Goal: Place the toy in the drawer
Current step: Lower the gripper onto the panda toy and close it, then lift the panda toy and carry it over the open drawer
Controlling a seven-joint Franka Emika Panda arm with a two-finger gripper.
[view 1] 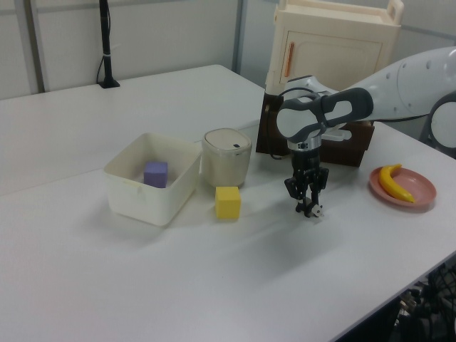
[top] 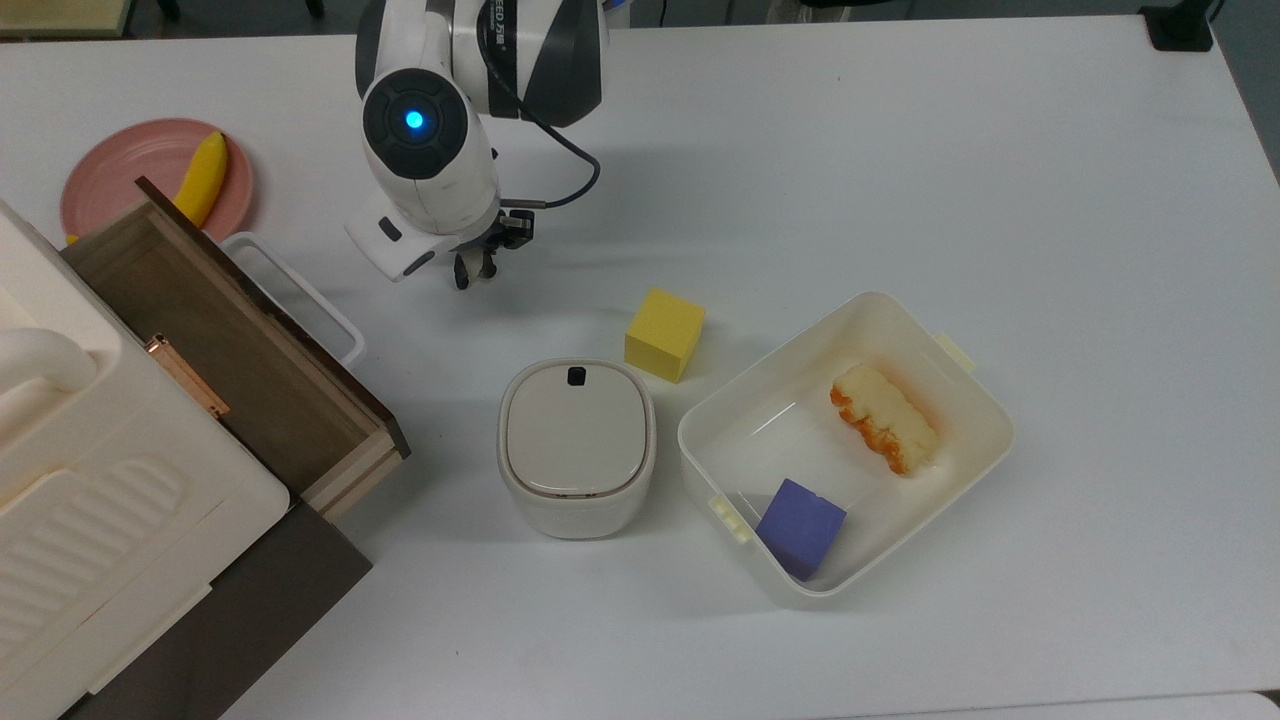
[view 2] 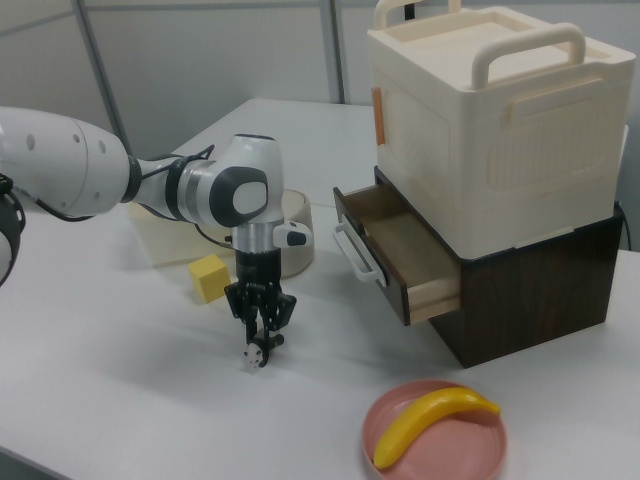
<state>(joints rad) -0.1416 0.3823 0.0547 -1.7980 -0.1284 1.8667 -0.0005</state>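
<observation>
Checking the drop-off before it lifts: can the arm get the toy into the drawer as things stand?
Probably yes. The drawer is pulled open with its top uncovered, and the gripper is down at the toy on the table nearby.

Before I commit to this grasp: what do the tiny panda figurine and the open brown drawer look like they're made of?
The tiny black-and-white panda figurine looks like hard moulded plastic, judging by its crisp colour patches; the finish is unclear. The open brown drawer looks like matte wood: visible grain inside, pale cut edges, a dark front panel and a white, plastic-looking loop handle.

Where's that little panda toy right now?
The panda toy sits on the white table between the gripper fingers, in the right view's left half, with the yellow cube behind it and the open drawer off to the right view's right.
</observation>
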